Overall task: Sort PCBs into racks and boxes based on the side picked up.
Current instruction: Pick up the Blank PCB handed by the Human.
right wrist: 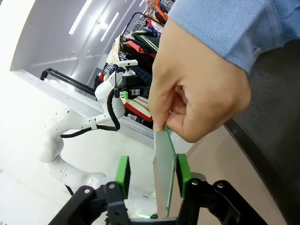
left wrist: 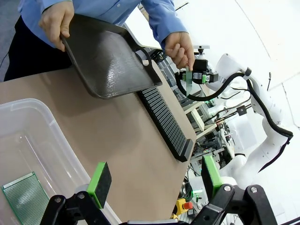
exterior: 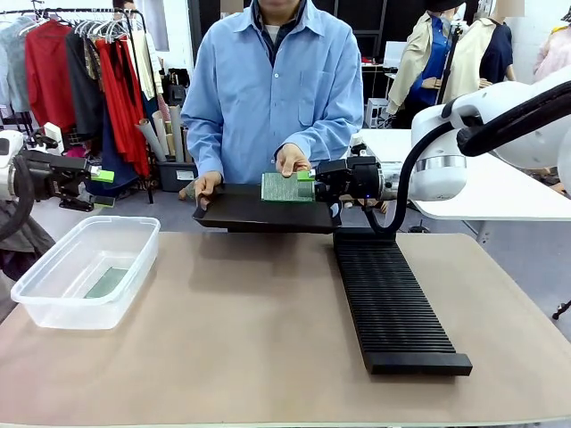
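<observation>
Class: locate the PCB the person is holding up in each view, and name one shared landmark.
Front view: PCB centre, over the black tray.
Left wrist view: PCB upper right, edge-on.
Right wrist view: PCB bottom centre, between the jaws.
Shared landmark: the person's hand pinching it.

A: Bright and even, lit from ceiling strips [right wrist: 96, 22]; only soft shadows on the table [exterior: 250, 330].
B: Glare streaks the black tray [left wrist: 110, 70]. Wrist views bow at the edges; the near hand [right wrist: 201, 89] looks soft.
</observation>
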`<state>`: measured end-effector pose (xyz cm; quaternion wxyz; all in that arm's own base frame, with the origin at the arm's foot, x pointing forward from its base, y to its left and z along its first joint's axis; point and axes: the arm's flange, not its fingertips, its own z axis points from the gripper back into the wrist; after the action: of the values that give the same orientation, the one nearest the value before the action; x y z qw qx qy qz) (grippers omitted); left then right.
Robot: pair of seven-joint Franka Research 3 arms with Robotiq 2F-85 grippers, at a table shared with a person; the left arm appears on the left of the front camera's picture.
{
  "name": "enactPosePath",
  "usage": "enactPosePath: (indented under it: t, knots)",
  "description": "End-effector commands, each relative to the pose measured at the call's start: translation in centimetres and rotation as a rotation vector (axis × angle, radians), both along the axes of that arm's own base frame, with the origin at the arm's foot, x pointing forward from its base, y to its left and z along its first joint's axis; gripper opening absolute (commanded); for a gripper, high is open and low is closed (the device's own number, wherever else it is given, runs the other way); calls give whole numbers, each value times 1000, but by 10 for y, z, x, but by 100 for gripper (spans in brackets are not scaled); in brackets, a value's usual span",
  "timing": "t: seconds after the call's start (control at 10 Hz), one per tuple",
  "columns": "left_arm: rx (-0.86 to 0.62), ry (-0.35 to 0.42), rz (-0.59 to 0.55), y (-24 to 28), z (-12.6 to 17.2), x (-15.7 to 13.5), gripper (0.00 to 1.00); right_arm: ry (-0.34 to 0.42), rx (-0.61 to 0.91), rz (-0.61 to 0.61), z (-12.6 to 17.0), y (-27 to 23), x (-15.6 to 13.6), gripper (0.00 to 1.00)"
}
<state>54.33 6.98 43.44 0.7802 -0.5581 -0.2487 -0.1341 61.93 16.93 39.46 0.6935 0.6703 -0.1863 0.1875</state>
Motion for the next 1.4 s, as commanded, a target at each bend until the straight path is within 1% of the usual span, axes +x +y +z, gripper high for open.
enactPosePath:
  t: [0.0,0.1,0.5,0.8,0.9,1.3]
  knots:
    - [7,-1,-1,1,1,-1,100,-18,9,-19,3,6,9,12]
    - [7,-1,-1,1,1,-1,100,-16,12,-22,4,5,9,0]
    - [7,-1,-1,1,1,-1,100,-3,22,-28,4,4,10,0]
    - [7,-1,-1,1,1,-1,100,2,15,-6,5,7,10,0]
    - [7,-1,-1,1,1,-1,100,-3,0,-2,1,0,2,0]
    - [7,-1,-1,1,1,-1,100,-3,0,-2,1,0,2,0]
